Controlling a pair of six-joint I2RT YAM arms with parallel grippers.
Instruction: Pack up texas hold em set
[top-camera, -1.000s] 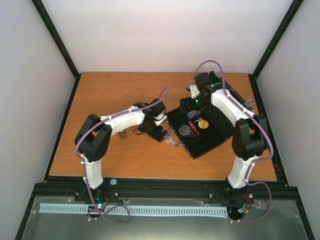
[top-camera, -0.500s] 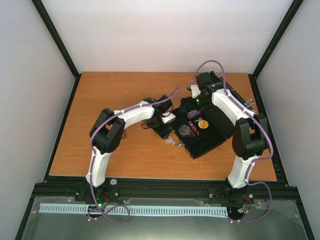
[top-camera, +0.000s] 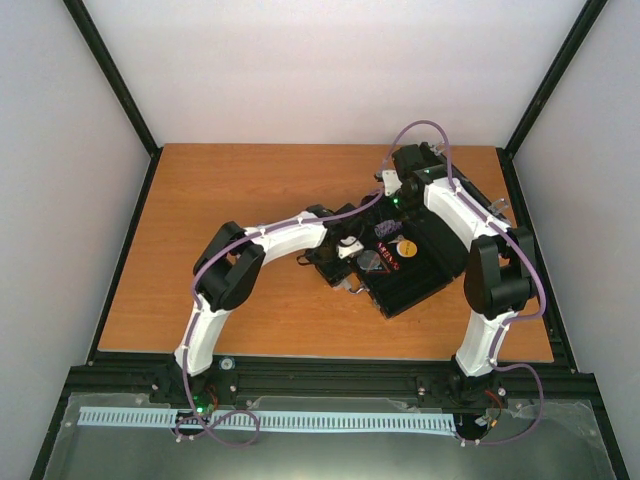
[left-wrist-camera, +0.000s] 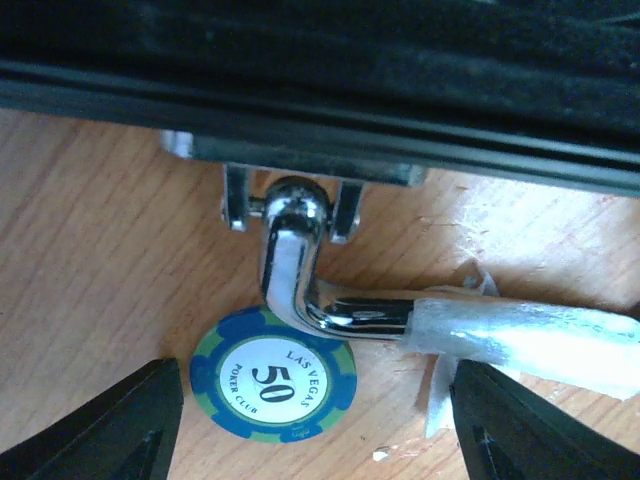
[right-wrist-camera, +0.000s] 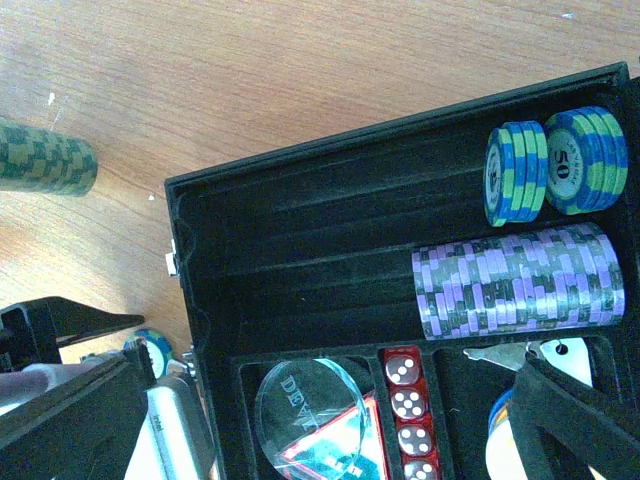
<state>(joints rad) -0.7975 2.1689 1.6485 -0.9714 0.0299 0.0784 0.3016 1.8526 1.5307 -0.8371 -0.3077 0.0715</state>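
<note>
The open black case (top-camera: 420, 282) lies at the table's middle right. Its tray holds a purple chip row (right-wrist-camera: 515, 280), blue chips (right-wrist-camera: 555, 165), red dice (right-wrist-camera: 405, 410) and a clear dealer disc (right-wrist-camera: 310, 410). One blue-and-green 50 chip (left-wrist-camera: 273, 375) lies flat on the wood, its edge tucked under the case's chrome handle (left-wrist-camera: 290, 270). My left gripper (left-wrist-camera: 315, 425) is open and straddles that chip without touching it. My right gripper (right-wrist-camera: 320, 440) hovers open over the tray with nothing between its fingers.
A green chip stack (right-wrist-camera: 45, 157) lies on the table beyond the case's corner. Clear plastic wrap (left-wrist-camera: 520, 335) covers the handle's grip bar. The case's side wall (left-wrist-camera: 320, 60) stands just past the loose chip.
My left arm has swung right, up to the case's handle side, and its jaws have narrowed a little. The right arm has not moved.
</note>
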